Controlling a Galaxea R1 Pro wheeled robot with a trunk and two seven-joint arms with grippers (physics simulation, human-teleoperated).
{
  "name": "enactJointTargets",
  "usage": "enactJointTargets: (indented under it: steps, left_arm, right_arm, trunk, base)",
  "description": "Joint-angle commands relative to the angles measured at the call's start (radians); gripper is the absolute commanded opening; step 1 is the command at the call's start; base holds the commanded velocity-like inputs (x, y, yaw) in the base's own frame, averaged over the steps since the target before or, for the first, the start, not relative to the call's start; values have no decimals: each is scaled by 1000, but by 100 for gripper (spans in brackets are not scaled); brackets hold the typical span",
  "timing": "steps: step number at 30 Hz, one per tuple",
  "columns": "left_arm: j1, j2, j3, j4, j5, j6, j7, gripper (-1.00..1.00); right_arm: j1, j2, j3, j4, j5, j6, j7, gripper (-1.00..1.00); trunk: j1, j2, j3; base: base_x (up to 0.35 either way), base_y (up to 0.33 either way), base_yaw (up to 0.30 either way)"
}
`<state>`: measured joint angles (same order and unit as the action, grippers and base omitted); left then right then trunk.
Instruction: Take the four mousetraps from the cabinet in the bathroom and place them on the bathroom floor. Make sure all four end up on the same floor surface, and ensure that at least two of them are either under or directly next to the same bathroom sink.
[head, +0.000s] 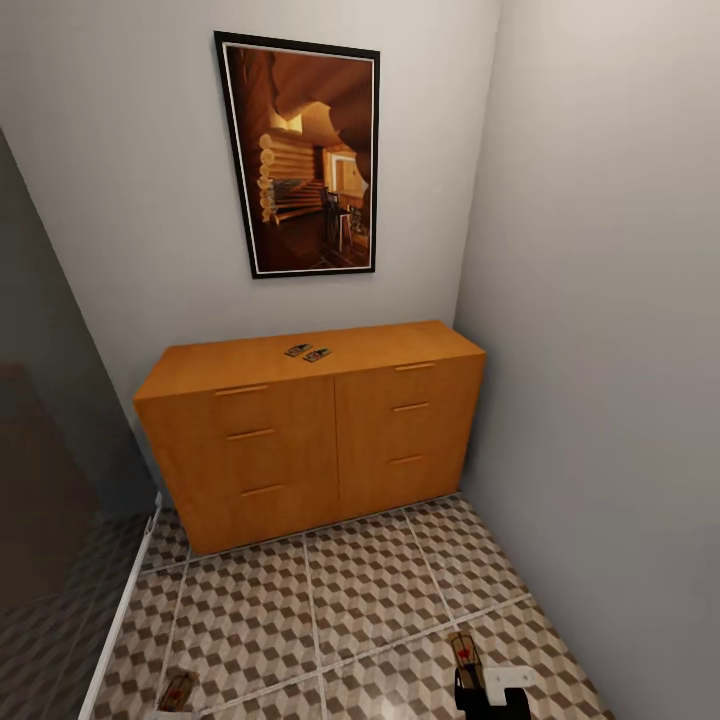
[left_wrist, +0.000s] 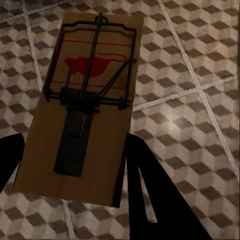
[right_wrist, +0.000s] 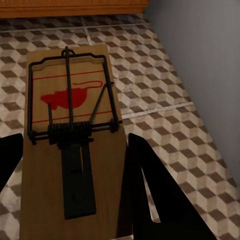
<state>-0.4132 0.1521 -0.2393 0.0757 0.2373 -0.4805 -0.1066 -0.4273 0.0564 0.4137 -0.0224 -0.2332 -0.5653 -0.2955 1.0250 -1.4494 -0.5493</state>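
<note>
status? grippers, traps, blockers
Left gripper and right gripper each shut on a mousetrap. Two mousetraps remain atop cabinet. No obstruction visible.

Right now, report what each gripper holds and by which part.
The left gripper holds a mousetrap, the right gripper another mousetrap, each gripped across the long edges near the board's plain end.

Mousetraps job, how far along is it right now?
Nothing looks placed yet. Each end effector, left and right, grips one mousetrap above the bathroom floor. Two more mousetraps still sit on the cabinet top. All four still need setting down, two by a sink.
</note>
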Motion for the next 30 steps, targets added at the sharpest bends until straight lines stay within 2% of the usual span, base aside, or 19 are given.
enactJointTargets:
  steps: [1,2,3,4,7,10,13,15,22,30]
  left_arm:
    - [14,-6,-5,4,59,-56,-6,-100]
    - [18,-8,-5,4,76,-69,-6,-100]
    - [26,-11,-5,4,115,-94,-6,-100]
    - [30,-13,-5,4,130,-104,-6,-100]
    - [35,-15,-5,4,152,-116,-5,-100]
    - [37,-15,-5,4,158,-120,-5,-100]
    - [39,-19,-2,3,160,-122,-9,-100]
    - [39,-19,-2,3,160,-122,-9,-100]
    - [39,-48,-2,4,160,-108,-7,-100]
    - [39,-51,-2,4,160,-107,-7,-100]
  right_arm:
    - [0,0,8,1,-12,-4,1,-100]
    - [-1,0,8,1,-12,-5,1,-100]
    - [-1,0,8,0,-12,-5,2,-100]
    - [-1,0,8,0,-12,-5,3,-100]
    - [-1,0,8,0,-12,-5,22,-100]
    - [-1,0,8,-1,-12,-5,37,-100]
    - [-1,17,10,1,-9,-7,33,-100]
    - [-1,16,10,1,-9,-7,32,-100]
    - [-1,35,10,1,-9,-4,32,-100]
    - [-1,37,10,1,-10,-4,32,-100]
  trunk:
    - [0,-1,-1]
    - [0,-1,-1]
    - [0,-1,-1]
    - [0,-1,-1]
    - [0,-1,-1]
    - [0,-1,-1]
    - [0,-1,-1]
    - [0,-1,-1]
    - [0,-1,-1]
    - [0,-1,-1]
  base:
    - [0,0,0]
    - [0,0,0]
    - [0,0,0]
    - [0,0,0]
    - [0,0,0]
    - [0,0,0]
    - [0,0,0]
    - [0,0,0]
    - [-19,0,0]
    - [-291,0,0]
